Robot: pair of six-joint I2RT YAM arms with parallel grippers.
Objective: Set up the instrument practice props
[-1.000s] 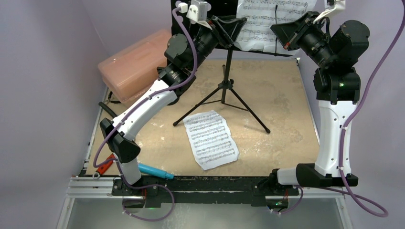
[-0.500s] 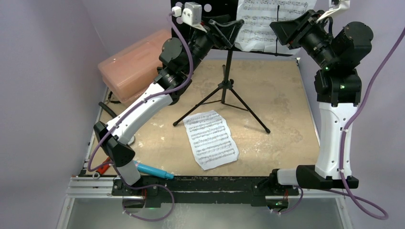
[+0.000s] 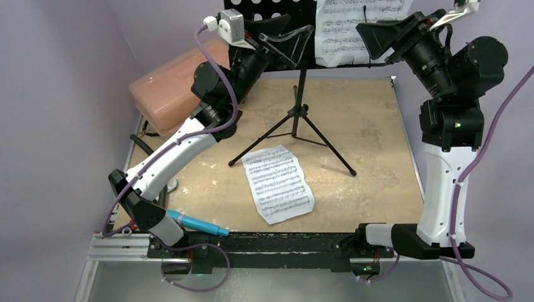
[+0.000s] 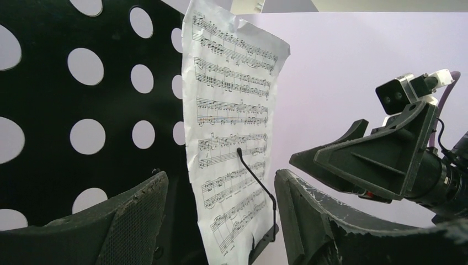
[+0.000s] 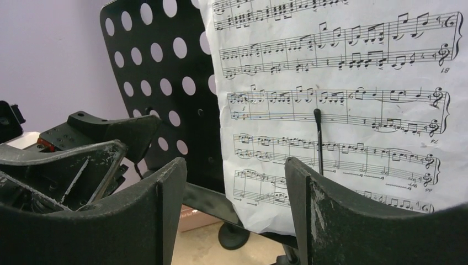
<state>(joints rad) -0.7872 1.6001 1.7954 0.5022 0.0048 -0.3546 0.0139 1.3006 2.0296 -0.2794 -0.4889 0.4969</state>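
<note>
With the arm bases at 6 o'clock, we see the music stand [image 3: 296, 113] planted mid-mat toward 12, its 3 legs splayed wide. A loose page [image 3: 278, 182] lies flat at their 6. The pink box [image 3: 170, 94] fills 10 o'clock, and the microphone [image 3: 198, 224] lies at 7 along the near edge. Bare mat [image 3: 371, 126] lies open from 2 to 5. At 12, the left gripper [image 4: 219, 182] and right gripper [image 5: 234, 165] crowd the stand's front.
</note>
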